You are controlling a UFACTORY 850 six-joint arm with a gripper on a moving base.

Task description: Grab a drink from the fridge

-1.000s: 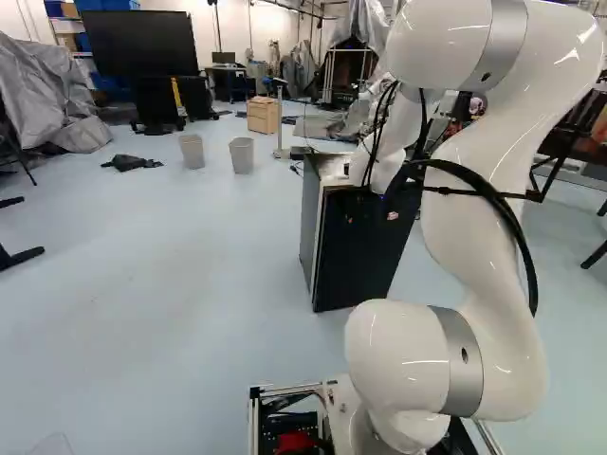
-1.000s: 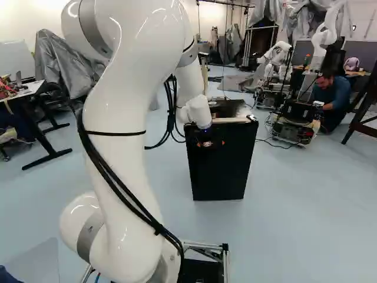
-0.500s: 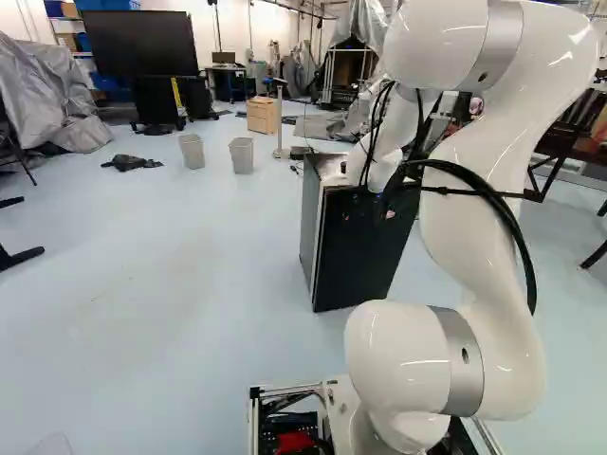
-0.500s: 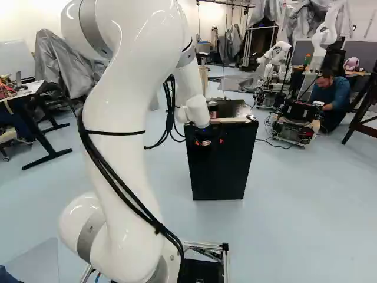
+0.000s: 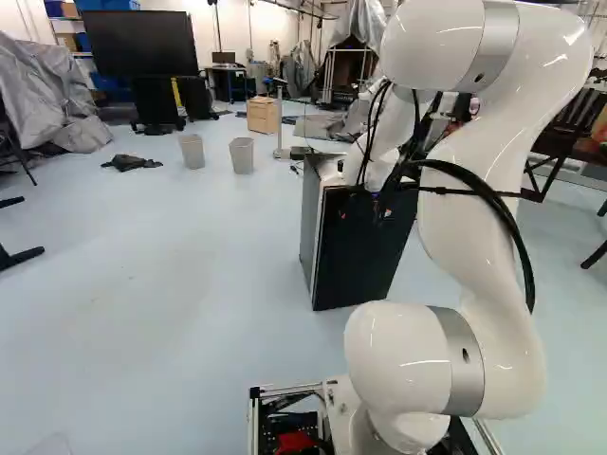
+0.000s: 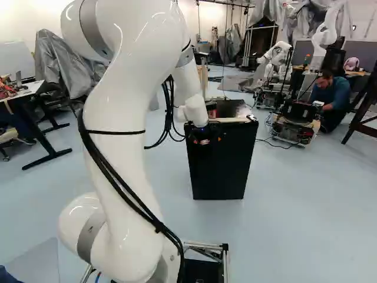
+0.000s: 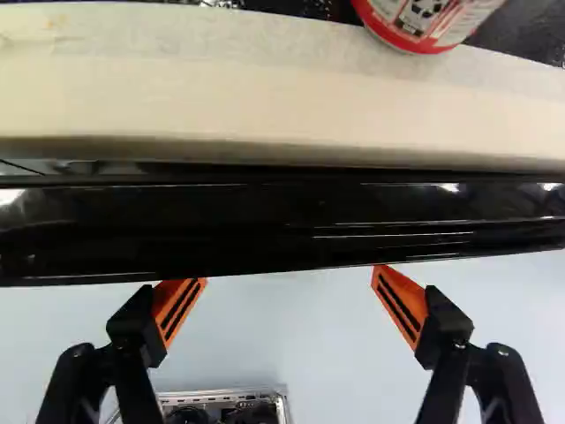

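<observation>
The fridge (image 6: 221, 165) stands upright ahead of the base, its long axis vertical and its front toward the arm. Its black door (image 7: 282, 225) looks closed, so opening it seems the step in hand. The tool (image 7: 290, 275) is released, its fingers wide apart by the door's upper edge; next it likely needs a hold there to pull. A red-and-white can (image 7: 424, 19) sits on top, apparently upright.

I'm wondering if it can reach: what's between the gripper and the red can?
The wrist view shows the fridge's black door and pale top edge between the open gripper and the red can.
</observation>
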